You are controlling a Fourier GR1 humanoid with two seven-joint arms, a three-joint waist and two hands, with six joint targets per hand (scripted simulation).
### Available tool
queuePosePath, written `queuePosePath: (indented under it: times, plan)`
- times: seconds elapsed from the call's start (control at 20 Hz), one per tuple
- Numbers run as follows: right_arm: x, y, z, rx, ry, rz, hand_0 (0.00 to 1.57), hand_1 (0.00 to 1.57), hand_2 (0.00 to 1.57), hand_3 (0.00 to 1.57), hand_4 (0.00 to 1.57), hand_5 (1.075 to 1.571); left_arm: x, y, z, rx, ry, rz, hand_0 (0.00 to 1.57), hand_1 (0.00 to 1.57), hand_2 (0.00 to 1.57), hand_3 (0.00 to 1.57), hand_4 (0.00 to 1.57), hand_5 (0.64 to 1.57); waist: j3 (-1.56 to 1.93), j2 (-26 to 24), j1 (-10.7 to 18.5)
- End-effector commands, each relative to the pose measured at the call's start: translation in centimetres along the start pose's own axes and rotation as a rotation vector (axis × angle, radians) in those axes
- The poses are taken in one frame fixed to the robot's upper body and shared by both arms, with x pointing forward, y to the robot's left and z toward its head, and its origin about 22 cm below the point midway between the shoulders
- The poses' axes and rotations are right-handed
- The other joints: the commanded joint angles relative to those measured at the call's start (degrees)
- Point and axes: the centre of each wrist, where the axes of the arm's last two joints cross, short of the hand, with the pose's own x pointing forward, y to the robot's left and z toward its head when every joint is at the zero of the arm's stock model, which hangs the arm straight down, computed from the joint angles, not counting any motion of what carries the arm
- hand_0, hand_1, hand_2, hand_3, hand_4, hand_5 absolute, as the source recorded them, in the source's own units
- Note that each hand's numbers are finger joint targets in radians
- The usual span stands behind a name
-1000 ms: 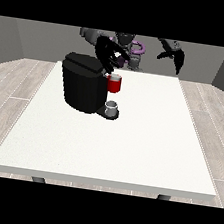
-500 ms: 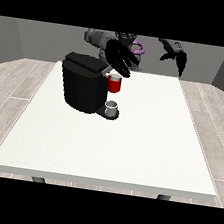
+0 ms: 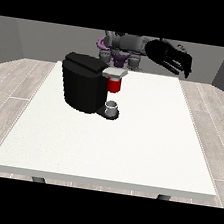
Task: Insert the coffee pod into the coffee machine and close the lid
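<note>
since half a second ago your hand over the coffee machine (image 3: 86, 82) has moved away. you see a grey thing (image 3: 112, 107) on its base under a red thing at the machine (image 3: 115, 84) — pod or not, you cannot tell. the hand at the view's right (image 3: 171, 56) hangs raised, fingers curled on nothing.

Bare room: white table (image 3: 128, 151), wood floor (image 3: 17, 80)

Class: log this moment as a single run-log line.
coffee machine: on table | red thing at the machine | hand at the view's right: raised
</note>
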Motion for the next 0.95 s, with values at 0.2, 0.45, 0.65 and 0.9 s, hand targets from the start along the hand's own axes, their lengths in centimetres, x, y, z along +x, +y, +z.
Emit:
queuePosePath:
  times: [0.2,0.45,0.65,0.9]
  plan:
    - [2.6,3.6,-1.5,0.081,-0.084,-0.055,0.0,0.0,0.0,0.0,0.1,1.571,1.3,0.7,-1.5,0.055,-0.006,-0.008,0.0,0.0,0.0,0.0,0.35,1.571,-0.21,1.4,-2.7]
    - [-0.1,6.2,-0.6,0.103,-0.113,-0.086,0.0,0.0,0.0,0.0,0.0,1.571,0.3,0.5,0.5,0.022,-0.021,-0.008,0.0,0.0,0.0,0.0,0.25,1.571,-0.21,-0.1,-3.5]
    - [-2.0,8.2,0.6,0.171,-0.136,-0.144,0.0,0.0,0.0,0.0,0.17,1.571,-1.4,1.3,3.2,0.056,0.108,0.037,0.0,0.0,0.0,0.0,0.27,1.571,-0.19,-6.0,-5.6]
    - [-5.3,14.3,5.2,0.312,-0.109,-0.232,0.0,0.0,0.0,0.0,0.26,1.571,-4.8,0.6,6.3,0.141,0.206,0.068,0.0,0.0,0.0,0.0,0.27,1.571,-0.2,-11.6,-12.6]
